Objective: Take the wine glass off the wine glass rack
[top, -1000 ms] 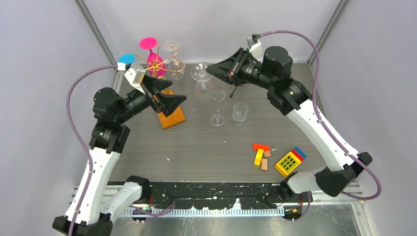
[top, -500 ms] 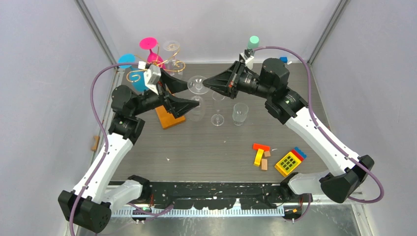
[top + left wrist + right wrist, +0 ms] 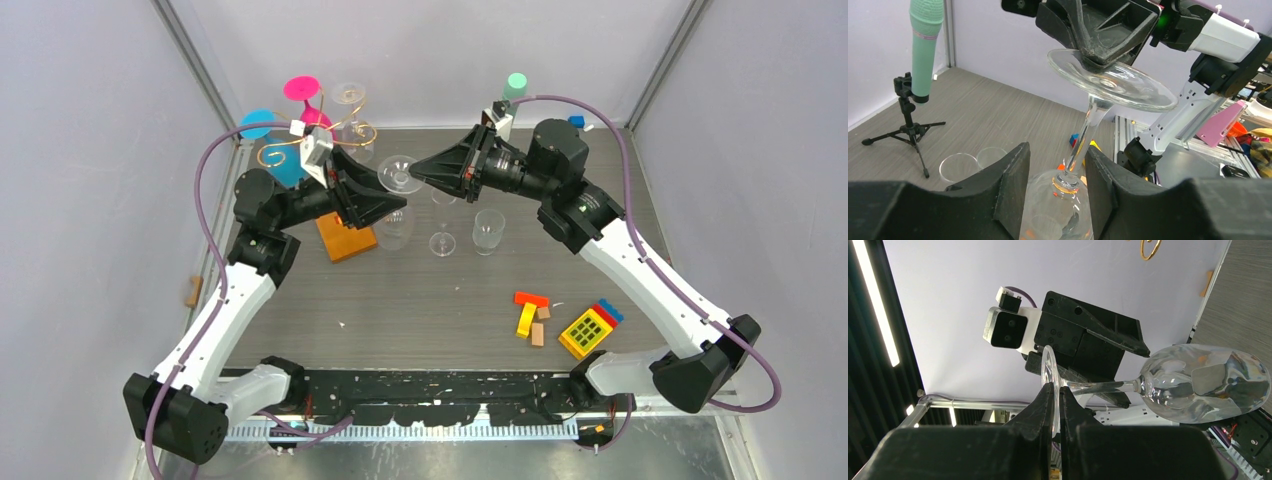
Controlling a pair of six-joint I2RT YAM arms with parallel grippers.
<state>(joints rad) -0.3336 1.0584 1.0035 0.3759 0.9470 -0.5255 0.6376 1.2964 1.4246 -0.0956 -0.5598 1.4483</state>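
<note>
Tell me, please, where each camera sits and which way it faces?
Top external: above and behind the bases, looking down at the table; the left arm and right arm show whole.
Left wrist: on the left arm, facing the wine glass stem; the left gripper flanks it.
Right wrist: on the right arm, facing the glass's foot; the right gripper is shut on it.
Shared: both wrist views show the glass and the other gripper.

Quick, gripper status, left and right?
Left gripper: open, jaws either side of the wine glass stem, not clamped.
Right gripper: shut on the wine glass foot.
</note>
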